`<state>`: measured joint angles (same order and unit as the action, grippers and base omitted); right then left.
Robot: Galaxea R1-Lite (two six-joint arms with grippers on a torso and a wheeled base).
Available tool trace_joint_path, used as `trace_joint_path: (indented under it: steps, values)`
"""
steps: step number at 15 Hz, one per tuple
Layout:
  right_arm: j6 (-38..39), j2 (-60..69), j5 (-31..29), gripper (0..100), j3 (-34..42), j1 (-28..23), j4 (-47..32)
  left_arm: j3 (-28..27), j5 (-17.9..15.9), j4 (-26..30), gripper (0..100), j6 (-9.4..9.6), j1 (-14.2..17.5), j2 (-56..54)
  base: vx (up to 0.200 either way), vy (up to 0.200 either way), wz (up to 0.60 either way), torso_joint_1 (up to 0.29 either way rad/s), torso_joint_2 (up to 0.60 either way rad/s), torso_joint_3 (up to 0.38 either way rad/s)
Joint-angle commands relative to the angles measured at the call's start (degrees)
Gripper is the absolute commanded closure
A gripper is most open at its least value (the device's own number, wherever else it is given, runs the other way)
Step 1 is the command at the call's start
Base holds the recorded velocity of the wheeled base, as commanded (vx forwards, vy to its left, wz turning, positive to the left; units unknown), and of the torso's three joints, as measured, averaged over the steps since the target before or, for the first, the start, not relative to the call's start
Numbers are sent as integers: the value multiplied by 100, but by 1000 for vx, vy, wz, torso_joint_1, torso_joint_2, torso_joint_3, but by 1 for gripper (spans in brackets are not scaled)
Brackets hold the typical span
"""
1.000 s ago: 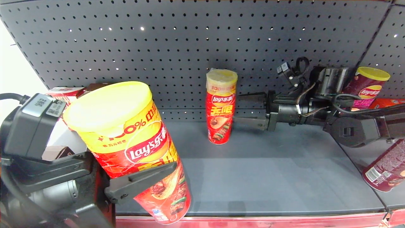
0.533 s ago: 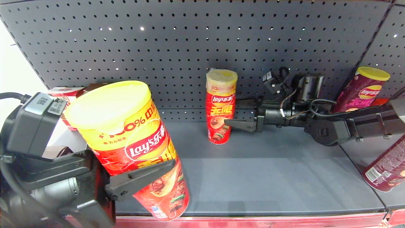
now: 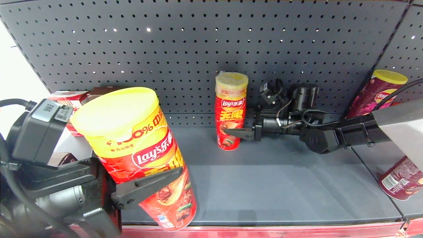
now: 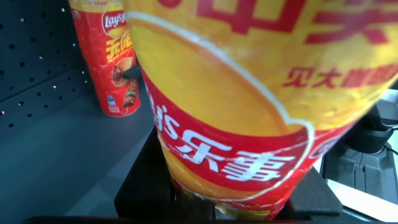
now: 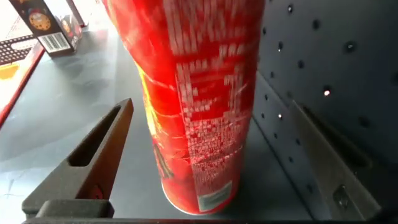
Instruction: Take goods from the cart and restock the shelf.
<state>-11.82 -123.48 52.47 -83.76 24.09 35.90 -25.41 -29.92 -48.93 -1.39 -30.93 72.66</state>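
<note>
Lower left, the left hand [image 3: 158,175] grips a tilted chips can [image 3: 132,138] (yellow lid). At centre, the right hand [image 3: 236,127], spread wide, straddles a second can [image 3: 230,99] standing upright on the shelf [image 3: 281,185].

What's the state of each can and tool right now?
left tool: shut on the held can
held can: gripped, tilted, lid on, above the front of the shelf
right tool: open, one finger each side of the standing can, gaps visible
standing can: upright on shelf by the back panel, lid on
rear purple can: tilted, lid on
front purple can: tilted, top out of frame
</note>
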Motion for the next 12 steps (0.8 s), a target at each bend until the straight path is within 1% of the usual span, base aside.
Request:
trace_joint_path:
  steps: [1, 4, 7, 8, 12]
  values:
    - [-4, -124, 0, 0, -44, 61, 5, 27, 3, -2, 100, -10, -1, 12, 0, 0, 0, 0, 0, 0]
    - [5, -273, -17, 0, -211, 140, 5, 36, 3, -2, 100, -98, -1, 12, 0, 0, 0, 0, 0, 0]
    - [-4, -440, -17, 0, -422, 193, 22, 53, -5, -2, 100, -116, -1, 12, 0, 0, 0, 0, 0, 0]
    - [-4, -440, -17, 100, -422, 193, 22, 53, -5, -2, 100, -116, -1, 12, 0, 0, 0, 0, 0, 0]
    - [22, -308, -52, 100, -387, 254, 119, 71, -5, -2, 100, -116, -1, 3, 0, 0, 0, 0, 0, 0]
